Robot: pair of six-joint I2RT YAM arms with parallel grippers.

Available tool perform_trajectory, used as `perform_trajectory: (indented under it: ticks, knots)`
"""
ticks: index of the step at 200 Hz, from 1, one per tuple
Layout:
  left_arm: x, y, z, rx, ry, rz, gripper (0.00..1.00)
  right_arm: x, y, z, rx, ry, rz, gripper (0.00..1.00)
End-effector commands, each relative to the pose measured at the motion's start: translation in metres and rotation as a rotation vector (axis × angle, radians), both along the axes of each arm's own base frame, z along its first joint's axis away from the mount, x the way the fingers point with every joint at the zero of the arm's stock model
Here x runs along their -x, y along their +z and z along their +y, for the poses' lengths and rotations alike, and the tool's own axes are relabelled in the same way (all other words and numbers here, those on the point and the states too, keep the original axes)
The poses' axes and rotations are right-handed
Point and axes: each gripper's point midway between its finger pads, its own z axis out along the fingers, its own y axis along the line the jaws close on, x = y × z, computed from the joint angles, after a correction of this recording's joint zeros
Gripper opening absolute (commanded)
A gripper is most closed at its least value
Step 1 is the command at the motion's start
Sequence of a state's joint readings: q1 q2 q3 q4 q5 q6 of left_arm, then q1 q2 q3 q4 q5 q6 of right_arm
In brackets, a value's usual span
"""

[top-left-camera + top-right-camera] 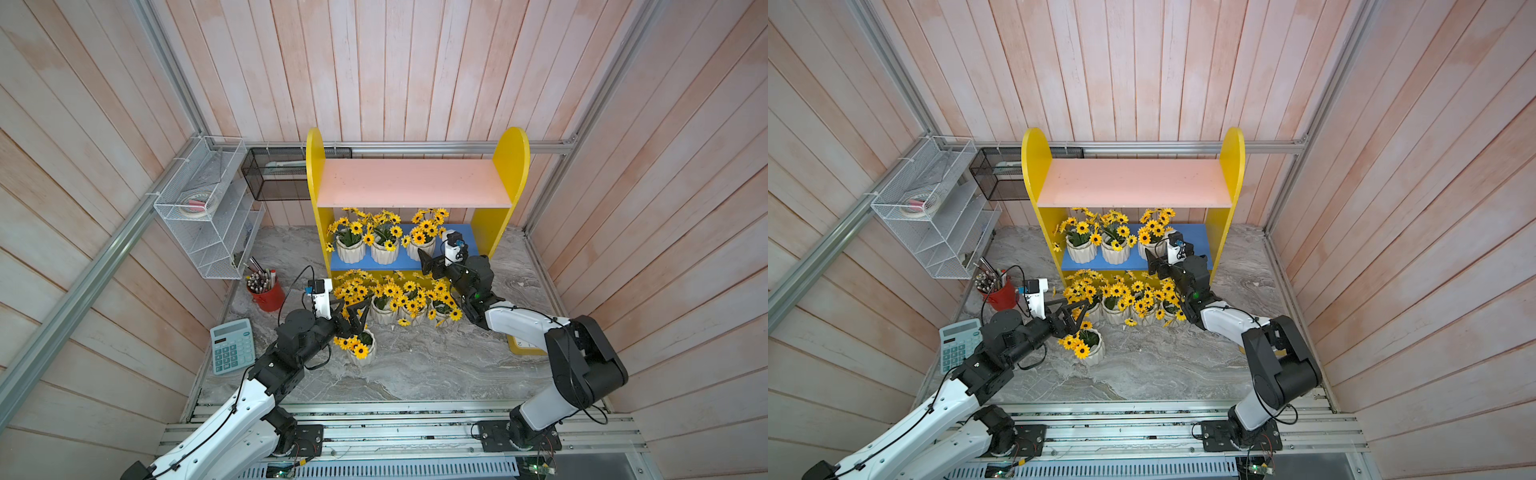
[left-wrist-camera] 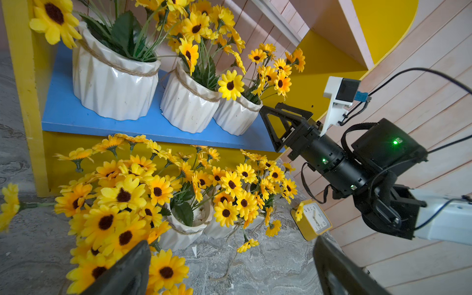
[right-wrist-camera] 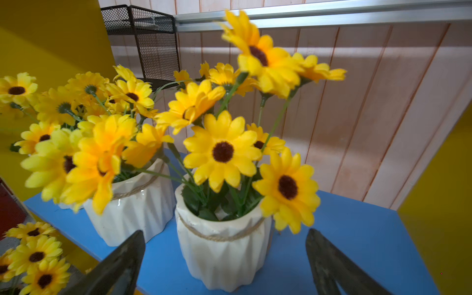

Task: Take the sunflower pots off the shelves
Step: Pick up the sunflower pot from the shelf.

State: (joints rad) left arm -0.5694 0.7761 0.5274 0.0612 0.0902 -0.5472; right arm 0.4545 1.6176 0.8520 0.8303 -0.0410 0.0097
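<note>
The shelves [image 1: 415,183] have a bare pink upper board. Three sunflower pots [image 1: 384,249] stand on the blue lower board [image 1: 461,235]. Several more pots [image 1: 399,307] cluster on the marble in front of the unit, and one pot [image 1: 362,351] stands apart nearer me. My right gripper [image 1: 426,259] is open at the blue board, its fingers [image 3: 122,263] pointing at the rightmost pot [image 3: 224,252] without touching it. My left gripper [image 1: 357,316] is open and empty just above the lone pot, with sunflowers just under its fingers [image 2: 337,268].
A red pen cup [image 1: 268,295] and a calculator [image 1: 232,345] sit left of my left arm. A white wire rack [image 1: 208,208] and a black mesh basket [image 1: 274,174] hang at the back left. A yellow clock [image 1: 525,347] lies under my right arm.
</note>
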Motion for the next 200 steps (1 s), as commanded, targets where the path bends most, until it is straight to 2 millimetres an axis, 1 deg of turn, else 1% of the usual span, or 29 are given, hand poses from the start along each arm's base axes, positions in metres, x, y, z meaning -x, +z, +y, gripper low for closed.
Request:
perform_trajectory:
  ticks: [1, 30, 65, 90, 131, 147, 169, 200]
  knots:
    - [-0.003, 0.021, 0.000, 0.027, 0.007, -0.045, 1.00, -0.003, 0.013, 0.013, -0.043, 0.073, -0.067, 0.98]
    - [-0.004, 0.021, 0.001, 0.017, 0.011, -0.040, 1.00, -0.019, 0.007, 0.014, -0.059, 0.046, -0.057, 0.98]
    - [-0.005, 0.020, 0.003, 0.000, 0.024, -0.042, 1.00, -0.027, 0.001, 0.014, -0.053, 0.027, -0.067, 0.98]
    - [-0.005, 0.019, 0.003, -0.005, 0.023, -0.043, 1.00, -0.033, 0.000, 0.009, -0.033, -0.009, -0.078, 0.98]
    - [-0.005, 0.018, 0.004, -0.009, 0.024, -0.045, 1.00, -0.048, 0.004, 0.019, 0.002, 0.012, -0.087, 0.98]
    - [-0.005, 0.019, 0.004, -0.012, 0.026, -0.048, 1.00, -0.054, 0.000, 0.023, 0.007, 0.024, -0.073, 0.98]
    - [-0.004, 0.018, 0.005, -0.018, 0.027, -0.051, 1.00, -0.061, -0.005, 0.024, 0.018, 0.015, -0.059, 0.98]
    - [-0.003, 0.019, 0.008, -0.022, 0.033, -0.052, 1.00, -0.062, -0.016, 0.025, 0.032, 0.022, -0.026, 0.98]
